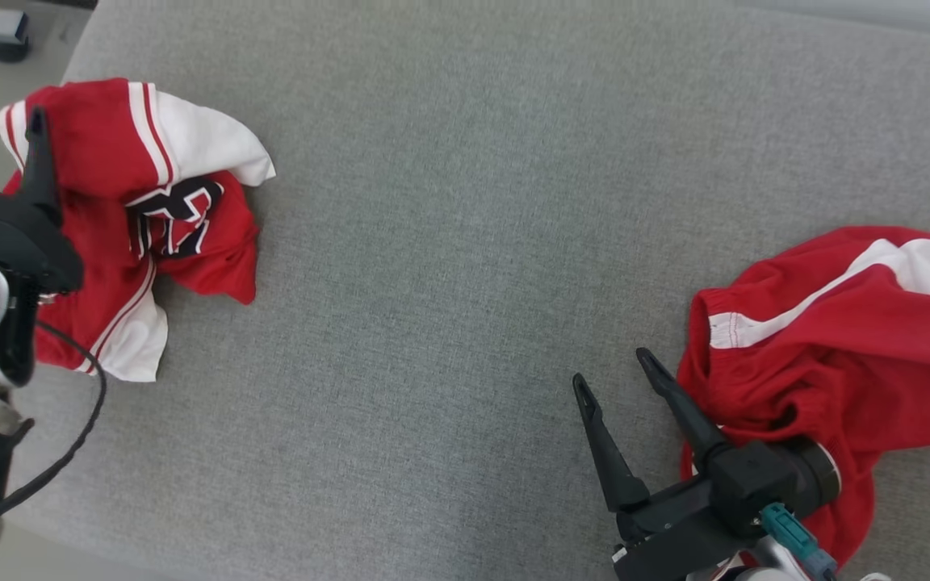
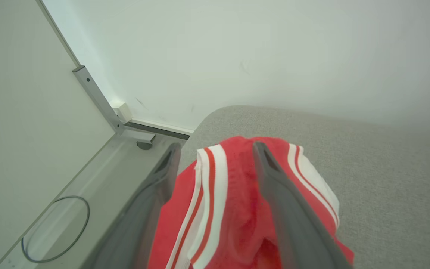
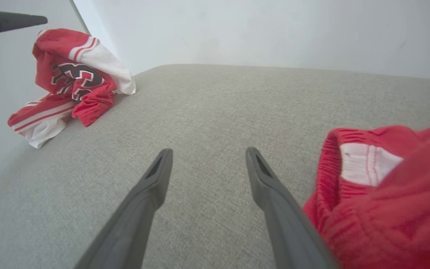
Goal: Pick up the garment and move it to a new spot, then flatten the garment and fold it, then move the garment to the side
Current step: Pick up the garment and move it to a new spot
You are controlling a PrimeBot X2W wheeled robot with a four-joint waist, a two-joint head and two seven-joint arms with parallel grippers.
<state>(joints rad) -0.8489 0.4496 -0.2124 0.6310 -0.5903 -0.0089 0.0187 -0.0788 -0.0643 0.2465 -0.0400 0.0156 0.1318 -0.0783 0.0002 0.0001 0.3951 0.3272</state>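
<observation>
grey cushion point(image 1: 449, 242): nothing folded yet

the cushion runs back to a white wall point(image 2: 274, 48). a red and white jersey point(image 1: 102, 145) lies bunched at its left edge. my left gripper point(image 2: 215, 147) hangs over it with fingers spread astride a fold, clamping nothing. my right gripper point(image 1: 612, 367) is spread too, just beside the red shorts point(image 1: 836, 347) heaped at the right. i judge the job barely begun: pick-up, move, flatten, fold and set-aside are all left.

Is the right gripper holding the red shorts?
No, the right gripper has its fingers spread apart over the bare grey cushion, with the red shorts lying beside them.
</observation>
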